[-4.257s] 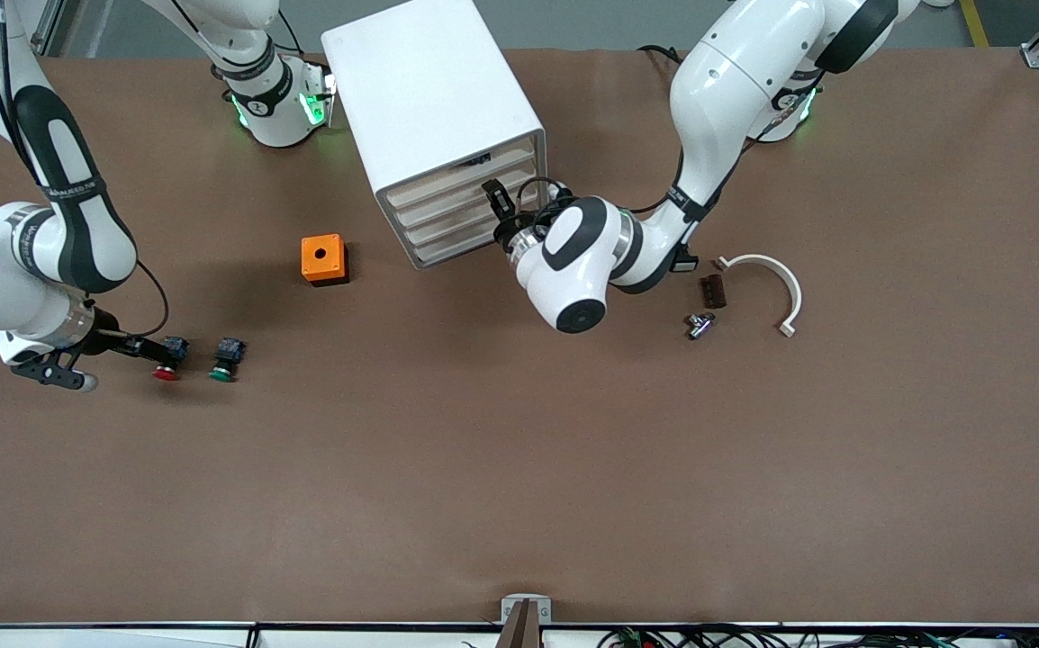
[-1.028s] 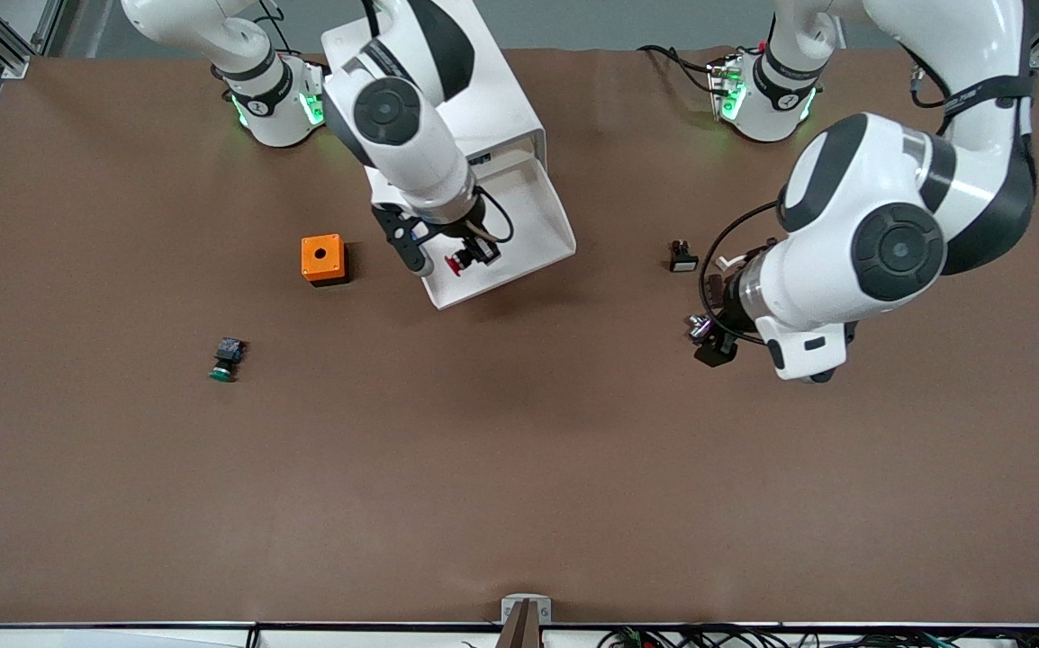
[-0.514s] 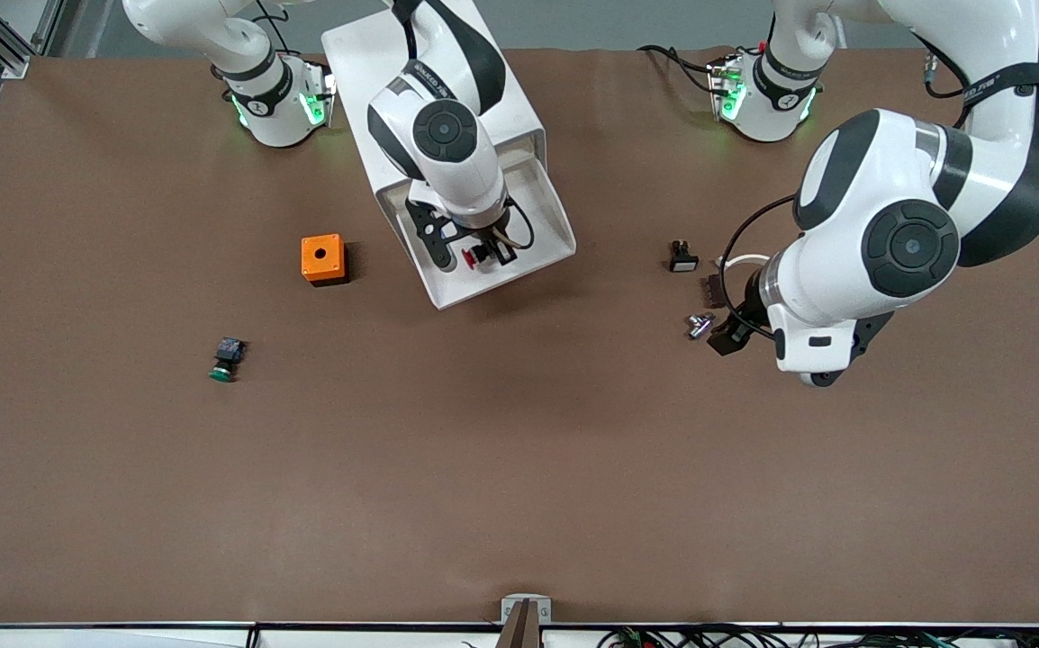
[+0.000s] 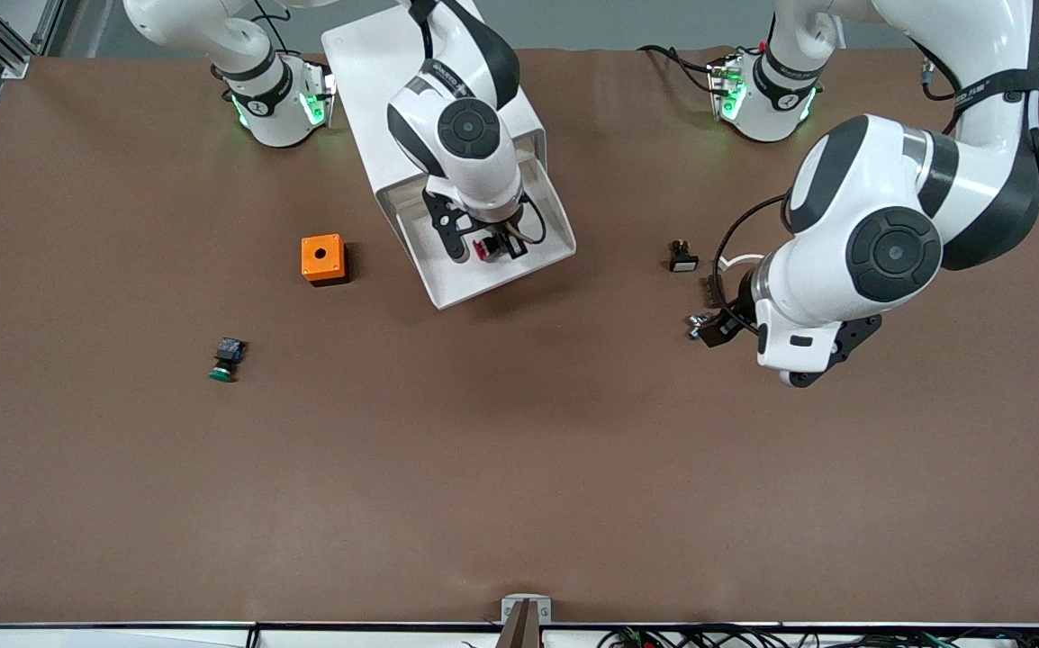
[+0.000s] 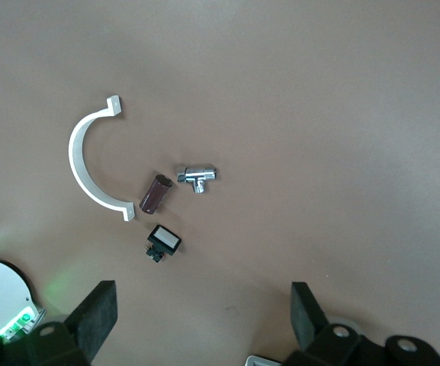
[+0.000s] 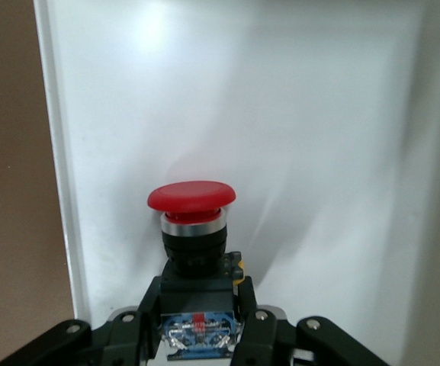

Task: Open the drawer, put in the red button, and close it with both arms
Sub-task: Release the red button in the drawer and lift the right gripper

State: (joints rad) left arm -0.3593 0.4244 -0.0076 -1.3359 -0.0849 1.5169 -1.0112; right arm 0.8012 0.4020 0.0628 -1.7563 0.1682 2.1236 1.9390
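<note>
The red button [image 6: 191, 197] has a round red cap on a black and blue body. My right gripper [image 6: 198, 305] is shut on that body and holds it cap outward over the white floor of the open drawer [image 6: 296, 114]. From the front, the right gripper [image 4: 483, 247] and red button [image 4: 484, 249] hang over the pulled-out drawer [image 4: 519, 266] of the white cabinet [image 4: 375, 63]. My left gripper [image 4: 718, 328] is open and empty above bare table beside small parts, toward the left arm's end. Its fingers [image 5: 97, 314] stand wide apart.
An orange box [image 4: 322, 259] sits beside the drawer toward the right arm's end, with a green-capped button [image 4: 227, 358] nearer the camera. Near the left gripper lie a white curved clamp [image 5: 90, 164], a brown piece [image 5: 155, 194], a chrome fitting [image 5: 197, 177] and a small switch [image 5: 163, 242].
The right gripper has carried the red button a little farther in over the open drawer. The left arm has shifted slightly over the small parts. Its gripper stays open.
</note>
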